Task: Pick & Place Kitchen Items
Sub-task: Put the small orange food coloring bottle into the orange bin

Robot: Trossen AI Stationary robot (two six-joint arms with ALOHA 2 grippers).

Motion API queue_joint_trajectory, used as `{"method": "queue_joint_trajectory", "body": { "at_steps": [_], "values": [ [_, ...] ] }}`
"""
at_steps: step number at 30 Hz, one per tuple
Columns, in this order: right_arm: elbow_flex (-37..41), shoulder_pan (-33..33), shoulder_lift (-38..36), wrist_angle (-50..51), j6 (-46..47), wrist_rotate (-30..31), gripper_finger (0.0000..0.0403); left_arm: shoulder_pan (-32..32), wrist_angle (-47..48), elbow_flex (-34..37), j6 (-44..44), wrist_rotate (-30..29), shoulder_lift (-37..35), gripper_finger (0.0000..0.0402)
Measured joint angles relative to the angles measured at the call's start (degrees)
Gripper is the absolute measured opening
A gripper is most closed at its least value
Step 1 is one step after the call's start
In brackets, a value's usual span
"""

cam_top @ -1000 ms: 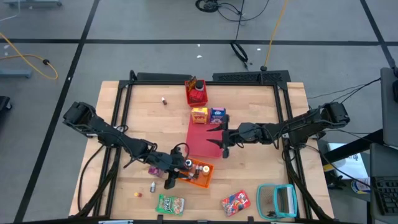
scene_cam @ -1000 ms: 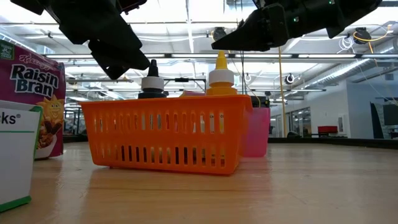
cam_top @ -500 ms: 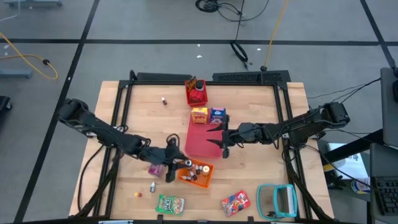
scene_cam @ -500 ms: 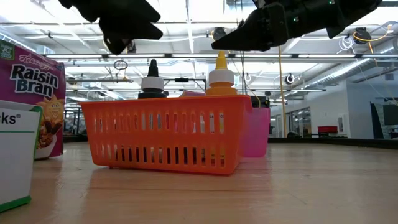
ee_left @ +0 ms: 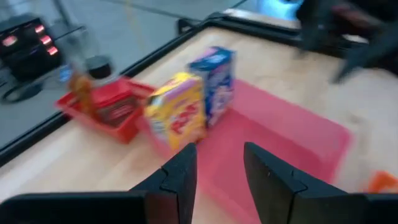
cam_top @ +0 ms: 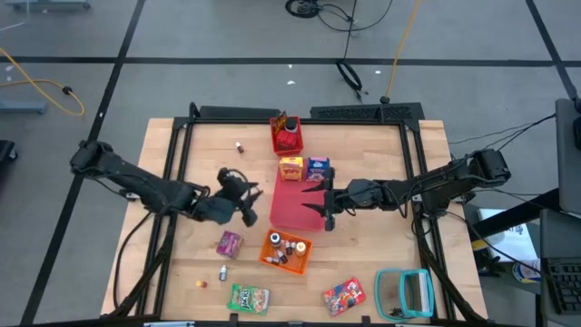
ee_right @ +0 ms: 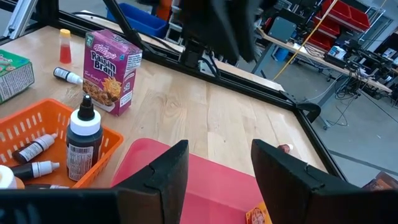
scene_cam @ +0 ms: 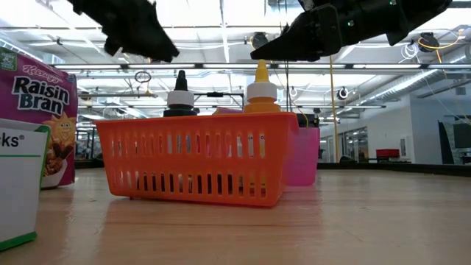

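So the left end effector [cam_top: 247,202] has pulled up and away from the orange basket [cam_top: 287,252] over the last second, and now it hangs over bare worktop [cam_top: 209,150] at about 10 o'clock from the basket, pointing toward the red mat [cam_top: 295,202]. Its wrist camera shows the two fingers [ee_left: 180,177] parted with nothing between them, so it looks like it just finished dropping something off and is going after the next item. The basket already holds a few small bottles, including a dark-capped bottle [scene_cam: 179,99] and a yellow-capped one [scene_cam: 259,92] in the low view. The Raisin Bran carton [cam_top: 229,242] lies just at 9 o'clock of the basket, not picked up yet. The yellow carton [cam_top: 290,168] and blue carton [cam_top: 318,167] stand side by side at the 12 o'clock edge of the mat, with the red bin [cam_top: 287,137] beyond them. The green snack packet [cam_top: 248,298] and red snack packet [cam_top: 344,293] sit near the 6 o'clock edge. The right end effector [cam_top: 324,203] hasn't budged, parked over the mat's 3 o'clock side, fingers apart and empty. My guess is the cartons are next.
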State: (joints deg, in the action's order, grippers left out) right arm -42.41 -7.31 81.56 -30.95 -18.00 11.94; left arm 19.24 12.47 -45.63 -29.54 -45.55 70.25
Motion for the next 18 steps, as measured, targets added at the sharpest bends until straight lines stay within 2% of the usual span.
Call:
{"method": "queue_joint_trajectory", "body": {
  "at_steps": [10,13,18],
  "values": [
    [0.00,0.00,0.00,-0.01,0.29,0.00,0.0169,-11.71,18.78,0.00,-15.02,0.84,-1.00,0.0134],
    [0.00,0.00,0.00,-0.04,0.42,0.00,0.0169,-15.62,21.15,0.00,-18.06,2.40,-1.00,0.0134],
    [0.00,0.00,0.00,-0.04,0.42,0.00,0.0169,-22.88,21.38,0.00,-18.20,5.27,-1.00,0.0134]
  ]
}}
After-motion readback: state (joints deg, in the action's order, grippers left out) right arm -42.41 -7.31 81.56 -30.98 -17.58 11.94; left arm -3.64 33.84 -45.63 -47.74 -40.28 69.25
